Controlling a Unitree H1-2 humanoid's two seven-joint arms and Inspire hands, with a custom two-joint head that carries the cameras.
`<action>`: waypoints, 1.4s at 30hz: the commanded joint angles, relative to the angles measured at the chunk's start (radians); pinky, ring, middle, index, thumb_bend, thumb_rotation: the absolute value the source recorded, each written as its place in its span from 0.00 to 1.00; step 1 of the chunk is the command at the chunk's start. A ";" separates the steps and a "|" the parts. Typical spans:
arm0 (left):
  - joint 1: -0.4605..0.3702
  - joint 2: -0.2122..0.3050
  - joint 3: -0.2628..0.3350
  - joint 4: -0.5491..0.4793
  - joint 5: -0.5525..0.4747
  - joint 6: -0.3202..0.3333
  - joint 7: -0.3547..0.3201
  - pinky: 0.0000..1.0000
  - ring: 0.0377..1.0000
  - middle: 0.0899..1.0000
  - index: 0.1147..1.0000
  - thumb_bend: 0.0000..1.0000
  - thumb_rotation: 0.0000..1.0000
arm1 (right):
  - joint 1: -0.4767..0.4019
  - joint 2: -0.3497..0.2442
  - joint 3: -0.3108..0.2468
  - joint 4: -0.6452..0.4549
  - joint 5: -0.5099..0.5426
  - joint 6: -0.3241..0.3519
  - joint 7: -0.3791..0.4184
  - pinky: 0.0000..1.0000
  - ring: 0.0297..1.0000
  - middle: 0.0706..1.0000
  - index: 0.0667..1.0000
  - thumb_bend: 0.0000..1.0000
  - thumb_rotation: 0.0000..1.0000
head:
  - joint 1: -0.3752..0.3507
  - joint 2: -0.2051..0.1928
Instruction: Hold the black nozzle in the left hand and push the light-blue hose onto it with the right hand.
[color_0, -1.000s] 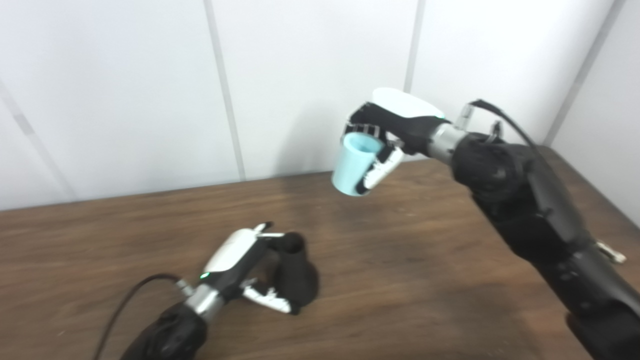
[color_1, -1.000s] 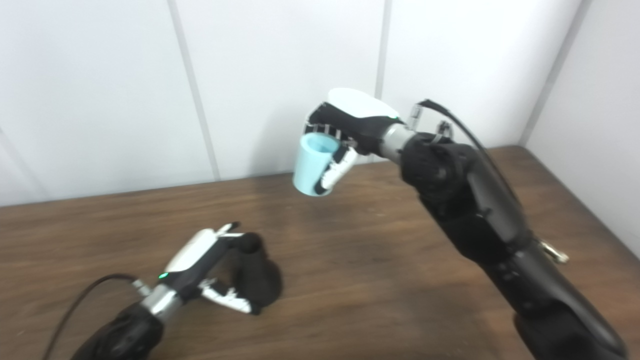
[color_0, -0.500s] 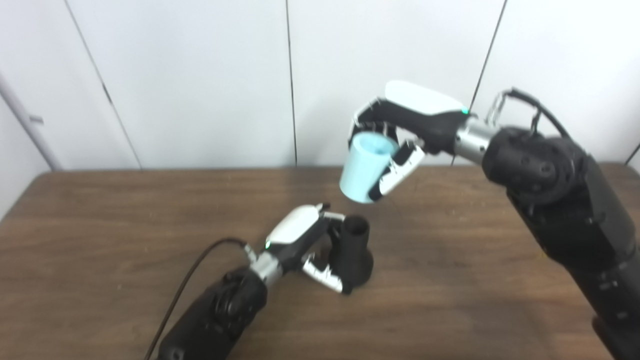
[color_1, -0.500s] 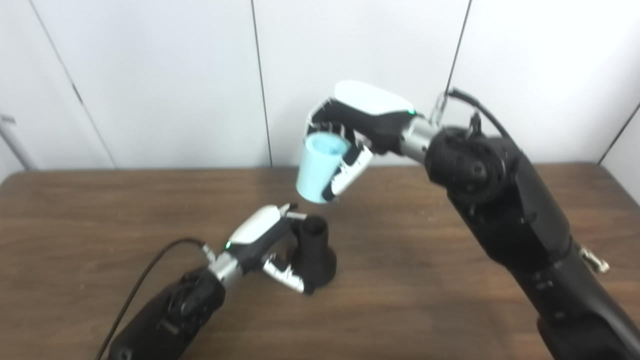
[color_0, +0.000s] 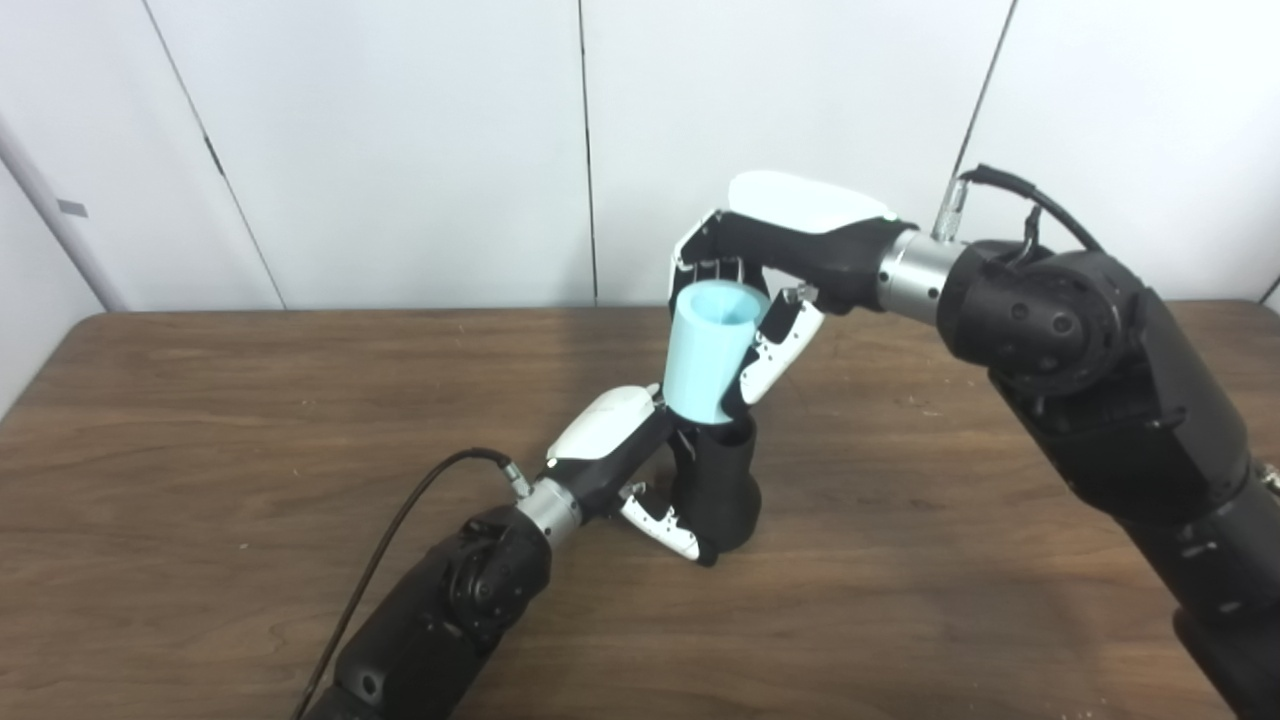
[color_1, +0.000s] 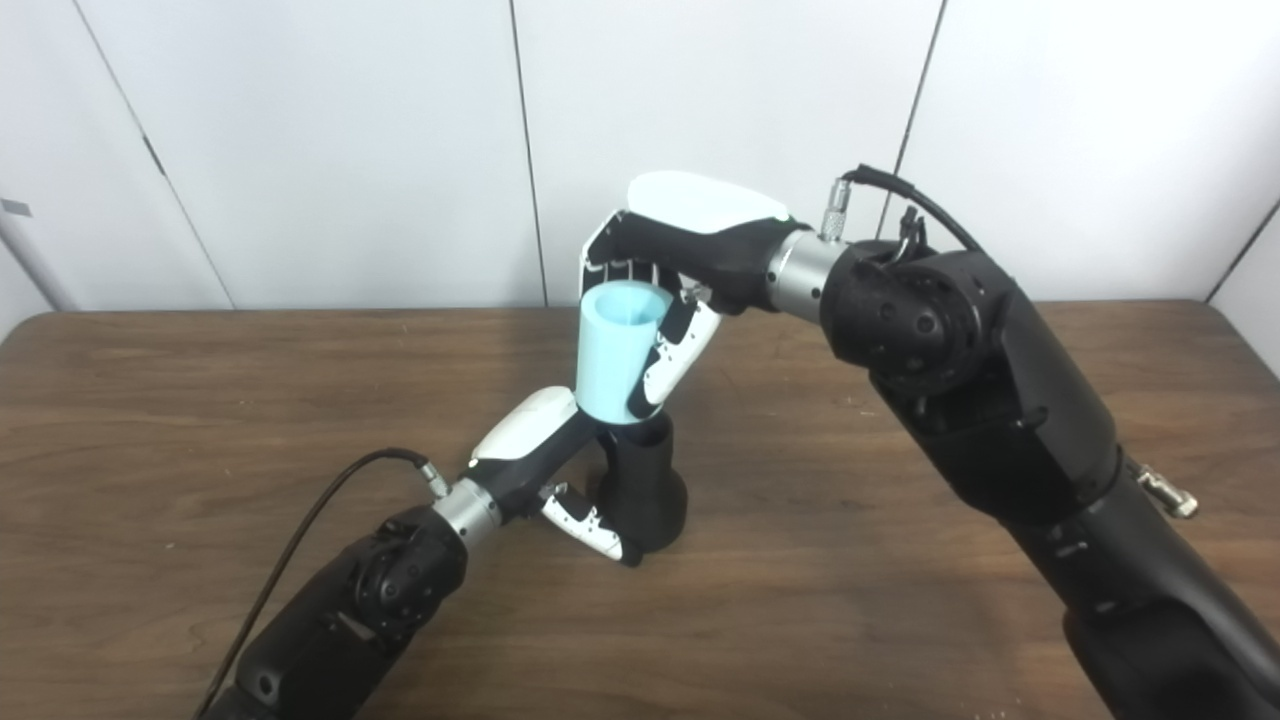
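The black nozzle (color_0: 718, 485) stands upright on the brown table (color_0: 200, 420) near its middle. My left hand (color_0: 625, 455) is shut on the nozzle from its left side. My right hand (color_0: 765, 265) is shut on the light-blue hose piece (color_0: 705, 350), a short open-topped tube. The hose stands upright directly over the nozzle, and its lower end covers part of the nozzle's top. The same shows in the right eye view, with the hose (color_1: 615, 350) above the nozzle (color_1: 645, 490).
White wall panels (color_0: 400, 150) rise behind the table's far edge. A black cable (color_0: 400, 530) runs along my left forearm. A small metal fitting (color_1: 1160, 490) sticks out of the side of my right arm.
The camera has shifted. My right hand has brought the hose left over the top of the nozzle. My left hand still grips the nozzle.
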 joint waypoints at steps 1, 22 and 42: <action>0.043 0.001 -0.050 0.031 0.027 0.029 -0.097 1.00 0.59 0.43 0.42 0.53 0.00 | -0.060 -0.003 -0.009 -0.004 -0.010 -0.019 -0.005 0.36 0.45 0.44 0.44 0.50 0.00 | 0.001 0.001; 0.068 0.046 -0.043 0.054 0.042 0.015 -0.084 1.00 0.58 0.44 0.42 0.53 0.00 | -0.084 -0.022 -0.024 0.017 -0.040 -0.013 0.007 0.36 0.45 0.44 0.43 0.50 0.00 | -0.003 0.013; 0.065 0.045 -0.060 0.032 0.051 0.073 -0.113 1.00 0.60 0.45 0.41 0.53 0.00 | -0.041 -0.027 -0.025 0.023 -0.066 -0.039 0.010 0.37 0.46 0.43 0.42 0.50 0.00 | -0.006 0.018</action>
